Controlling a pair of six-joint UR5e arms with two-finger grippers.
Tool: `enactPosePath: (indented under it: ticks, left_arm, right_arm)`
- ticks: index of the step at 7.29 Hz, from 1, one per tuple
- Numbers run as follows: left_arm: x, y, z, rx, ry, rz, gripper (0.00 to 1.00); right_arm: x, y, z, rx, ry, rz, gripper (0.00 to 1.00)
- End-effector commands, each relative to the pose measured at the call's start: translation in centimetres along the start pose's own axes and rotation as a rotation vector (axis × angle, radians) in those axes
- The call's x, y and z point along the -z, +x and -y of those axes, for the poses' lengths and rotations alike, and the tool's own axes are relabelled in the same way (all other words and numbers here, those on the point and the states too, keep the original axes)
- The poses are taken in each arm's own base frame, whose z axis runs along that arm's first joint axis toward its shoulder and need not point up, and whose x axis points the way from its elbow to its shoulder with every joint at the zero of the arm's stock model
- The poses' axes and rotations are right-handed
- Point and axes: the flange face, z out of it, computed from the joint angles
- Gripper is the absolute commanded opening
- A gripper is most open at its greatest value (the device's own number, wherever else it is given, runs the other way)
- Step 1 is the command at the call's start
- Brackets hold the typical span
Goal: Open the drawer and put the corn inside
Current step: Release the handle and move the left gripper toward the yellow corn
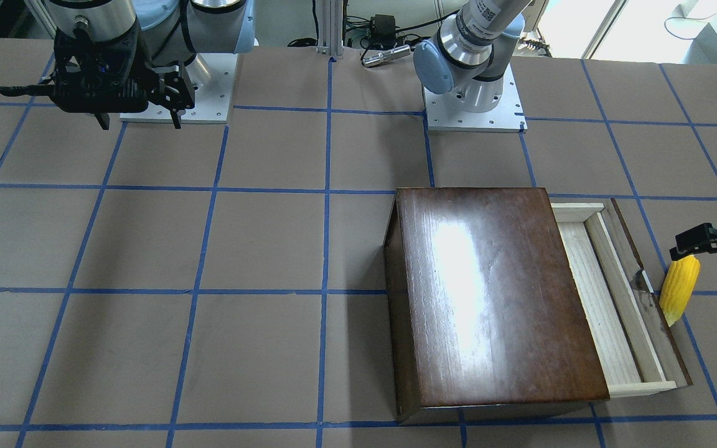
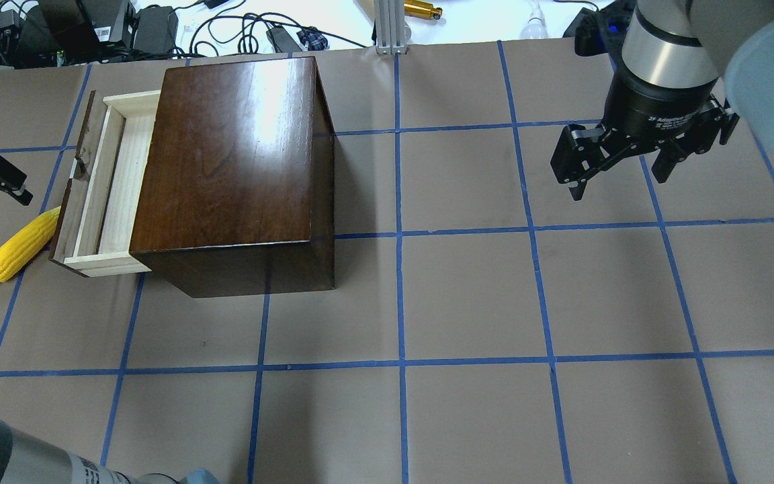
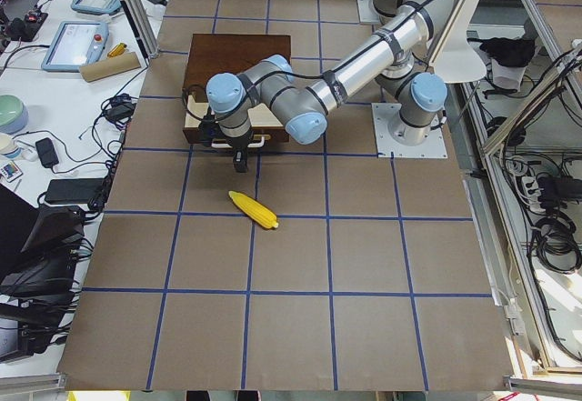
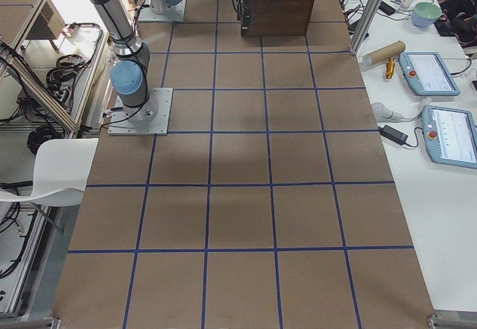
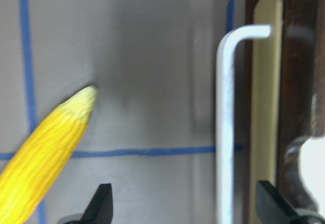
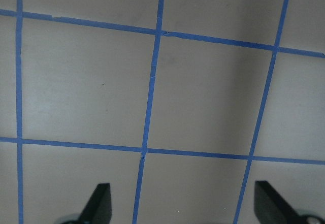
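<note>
The drawer (image 2: 120, 181) stood partway out of the box (image 2: 239, 148), so opening looked done. The corn (image 2: 21, 245) lay on the table (image 2: 467, 296) just beside the box's drawer end, not yet inside. The left gripper (image 5: 185, 202) hovered there, fingers apart and empty. The right gripper (image 2: 619, 181) hung well away from the box, fingers likewise apart. There was one box, one drawer, one corn and two grippers.

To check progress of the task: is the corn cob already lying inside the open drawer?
No, the toy corn cob lies on the table outside the drawer, beside its dark front.
</note>
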Motion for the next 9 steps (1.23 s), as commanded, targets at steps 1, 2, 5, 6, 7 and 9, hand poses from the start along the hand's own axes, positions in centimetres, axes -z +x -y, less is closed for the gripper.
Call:
enactPosePath:
  ticks: [1, 2, 5, 6, 7, 9]
  left_arm:
    - [-1.5, -3.3, 0.0, -0.038, -0.032, 0.023, 1.00]
    - [-3.3, -4.6, 0.3, -0.043, -0.020, 0.028, 1.00]
    - [-8.0, -6.4, 1.0, -0.025, 0.006, -0.026, 1.00]
    - [-9.3, -6.7, 1.3, -0.024, 0.009, -0.023, 1.00]
    - [-11.1, -6.9, 1.4, -0.021, 0.013, -0.017, 1.00]
    - [-14.5, -6.6, 1.3, -0.019, 0.014, -0.013, 1.00]
  right_arm:
    - [0.0, 0.0, 0.0, 0.000, 0.001, 0.000, 1.00]
    - [0.0, 0.0, 0.0, 0.000, 0.001, 0.001, 1.00]
    - [0.0, 0.0, 0.0, 0.000, -0.001, 0.000, 1.00]
    - [0.0, 0.0, 0.0, 0.000, -0.001, 0.000, 1.00]
    - [0.0, 0.0, 0.0, 0.000, -0.001, 0.000, 1.00]
    - [0.0, 0.0, 0.0, 0.000, 0.001, 0.000, 1.00]
